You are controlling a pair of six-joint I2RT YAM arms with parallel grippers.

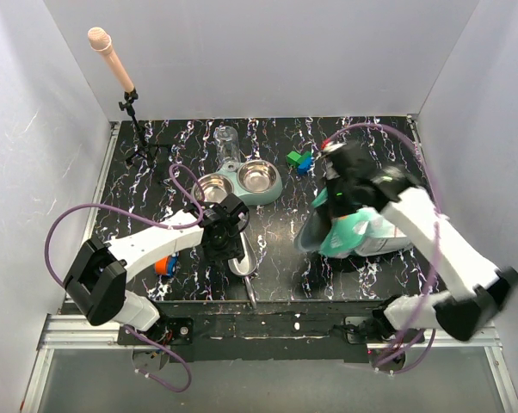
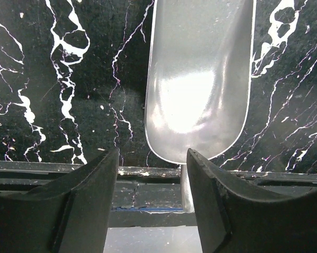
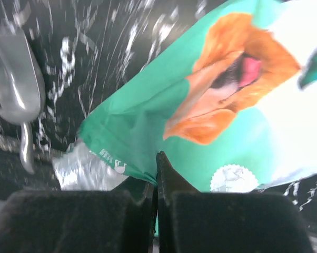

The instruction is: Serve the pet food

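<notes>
Left gripper (image 2: 153, 158): fingers apart, nothing clamped. It hangs low over the black marble table (image 1: 276, 237), pointing down. The metal scoop (image 2: 200, 79) lies flat just ahead of the fingertips, its bowl facing up and showing bare metal. The scoop's thin handle runs back into the gap between the fingers, close against the one on the right of the wrist view. Cannot tell if it touches.

Right gripper (image 3: 156, 158): fingers together, pinched on a folded edge of the teal-and-white bag (image 3: 148, 116), which has a dog print. The bag spreads out ahead and below this gripper, tilted with its lower part toward the table. The scoop sits off to this gripper's left.

Pet food: no kibble shows in any view, so cannot tell where it is.

Beyond the left gripper is a teal double feeder (image 1: 274, 188) with two steel bowls, a clear bottle standing at its far side. Green and blue blocks (image 1: 299, 160) sit just beyond the right gripper. A small orange-and-blue object (image 1: 164, 265) lies behind the left gripper, beside its arm.
</notes>
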